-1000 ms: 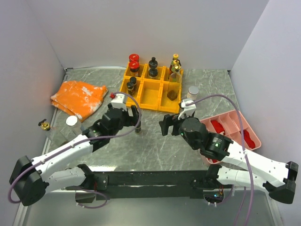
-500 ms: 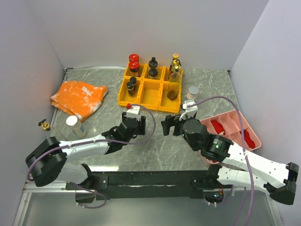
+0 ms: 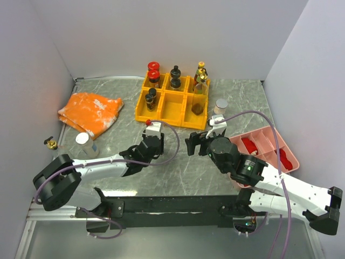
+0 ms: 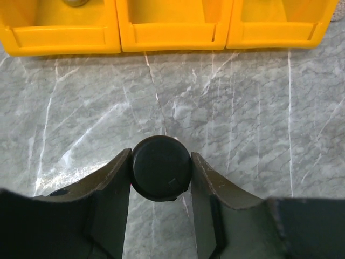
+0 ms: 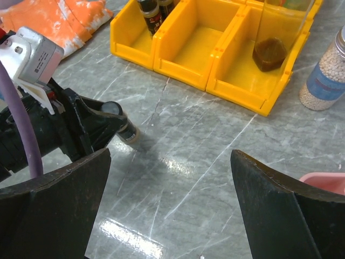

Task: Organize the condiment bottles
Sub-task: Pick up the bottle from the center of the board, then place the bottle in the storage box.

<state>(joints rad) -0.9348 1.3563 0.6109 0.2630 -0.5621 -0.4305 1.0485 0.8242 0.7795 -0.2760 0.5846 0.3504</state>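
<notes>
My left gripper (image 3: 154, 147) is shut on a small dark bottle with a black cap (image 4: 160, 168); both jaws press the cap's sides (image 4: 160, 156). The bottle's base (image 5: 128, 133) rests on the marble in front of the yellow bins (image 3: 172, 114). The bins hold red-capped bottles (image 3: 153, 73), a black-capped bottle (image 3: 175, 75), yellow- and gold-capped bottles (image 3: 201, 73), two dark bottles (image 3: 151, 97) and a dark jar (image 3: 198, 107). My right gripper (image 3: 195, 144) is open and empty above bare marble (image 5: 170, 162), to the right of the held bottle.
A silver-capped jar of white beads (image 3: 221, 105) stands right of the bins. Another silver-capped jar (image 3: 83, 143) and a small gold-capped bottle (image 3: 51, 143) stand at the left edge. An orange cloth (image 3: 89, 110) lies back left. A pink tray (image 3: 259, 135) with red packets sits right.
My left gripper moved right and toward the near edge, dropped low, and closed on the black-capped bottle that stood beside it. The right arm has barely moved.
</notes>
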